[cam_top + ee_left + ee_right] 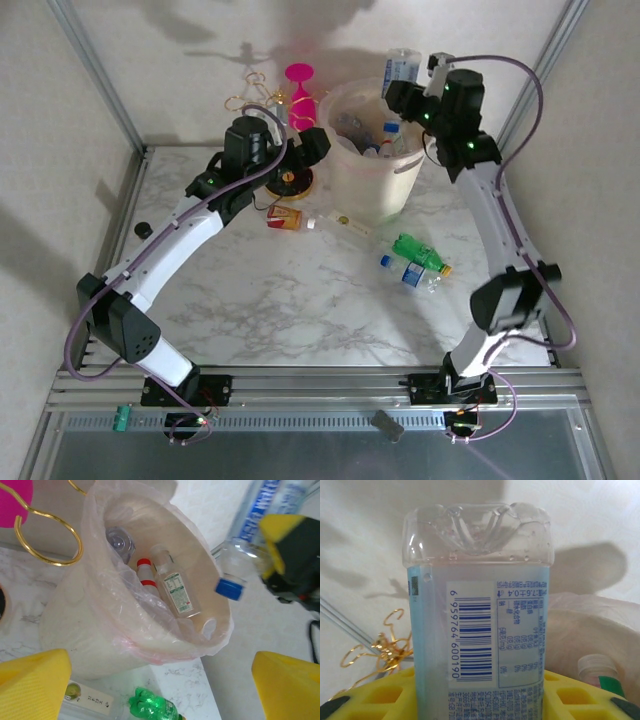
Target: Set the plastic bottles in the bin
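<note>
The right gripper (405, 92) is clamping a blue-labelled clear bottle (477, 630), cap down, above the bin (385, 185), which is standing by the table's (300, 300) far edge. The left gripper (312, 147) is hovering wide open beside the bin's left wall. A green bottle (418, 250) is lying in front of the bin, a little to its right.

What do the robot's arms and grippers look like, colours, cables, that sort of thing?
The left arm and right arm share one build: white tubular links, chunky black joint housings with small green lights, and a purple cable looping alongside. The left gripper and right gripper are black-bodied, with bright yellow fingers, finely ribbed.
</note>
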